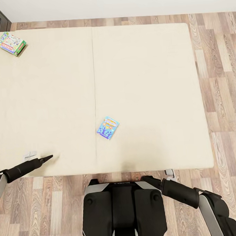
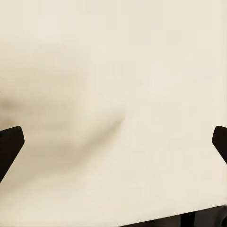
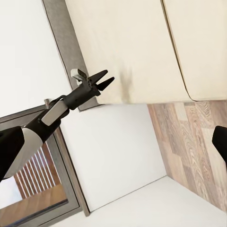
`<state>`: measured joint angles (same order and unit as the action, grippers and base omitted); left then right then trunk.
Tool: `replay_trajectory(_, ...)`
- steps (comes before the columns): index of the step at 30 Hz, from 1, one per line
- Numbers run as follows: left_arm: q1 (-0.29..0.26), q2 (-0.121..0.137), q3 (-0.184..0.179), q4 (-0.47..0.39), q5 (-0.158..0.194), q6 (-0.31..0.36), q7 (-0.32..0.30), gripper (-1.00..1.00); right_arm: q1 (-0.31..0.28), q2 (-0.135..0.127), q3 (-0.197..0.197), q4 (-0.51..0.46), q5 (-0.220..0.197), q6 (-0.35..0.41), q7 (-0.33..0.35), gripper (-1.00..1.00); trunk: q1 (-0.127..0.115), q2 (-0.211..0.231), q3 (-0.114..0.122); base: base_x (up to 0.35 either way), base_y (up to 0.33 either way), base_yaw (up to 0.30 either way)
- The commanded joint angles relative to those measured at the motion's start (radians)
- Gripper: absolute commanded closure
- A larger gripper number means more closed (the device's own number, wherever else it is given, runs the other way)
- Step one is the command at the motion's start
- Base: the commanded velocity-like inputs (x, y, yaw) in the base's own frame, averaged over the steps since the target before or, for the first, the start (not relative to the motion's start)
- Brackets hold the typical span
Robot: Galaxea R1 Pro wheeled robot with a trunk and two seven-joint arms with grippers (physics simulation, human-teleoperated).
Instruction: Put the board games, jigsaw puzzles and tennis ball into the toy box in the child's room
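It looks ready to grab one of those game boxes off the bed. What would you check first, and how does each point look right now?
1. Blue game box in sight, lying flat on the bed: ok.
2. Green game box in sight near the far corner, nothing on it: ok.
3. Left hand free to grasp: ok, it hangs over bare mattress with its fingers spread and nothing between them.
4. Left hand lined up with a box: not ok, it sits off to the side of the blue one.
5. Right hand open and empty: cannot tell, one fingertip alone peeks in.
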<state>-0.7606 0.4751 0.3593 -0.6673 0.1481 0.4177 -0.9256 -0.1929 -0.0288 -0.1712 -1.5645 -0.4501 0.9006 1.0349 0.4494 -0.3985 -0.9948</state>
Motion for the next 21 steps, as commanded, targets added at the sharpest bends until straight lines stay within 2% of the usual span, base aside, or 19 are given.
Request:
replay_trajectory(1,0.0,0.0,0.001,0.0,0.005,0.009,-0.002,-1.0,0.0,0.0,-0.001,0.0,-0.001,0.005,0.002,-1.0,0.001,-0.001,-0.001,0.0,0.0,0.0)
replay_trajectory(8,0.0,0.0,0.001,0.0,0.005,0.009,-0.002,-1.0,0.0,0.0,-0.001,0.0,-0.001,0.004,0.004,-1.0,0.001,-0.001,0.002,0.0,-0.045,-0.046)
replay_trajectory(15,0.0,0.0,0.001,0.0,0.005,0.009,-0.007,-1.0,0.0,0.0,-0.002,0.0,-0.002,0.004,0.005,-1.0,0.001,-0.001,0.01,0.0,-0.144,-0.159)
replay_trajectory(21,0.0,0.0,0.002,0.0,0.002,0.009,-0.025,-1.0,0.0,0.0,-0.001,0.0,-0.002,0.004,0.005,-1.0,0.001,-0.001,0.017,0.0,-0.049,-0.181)
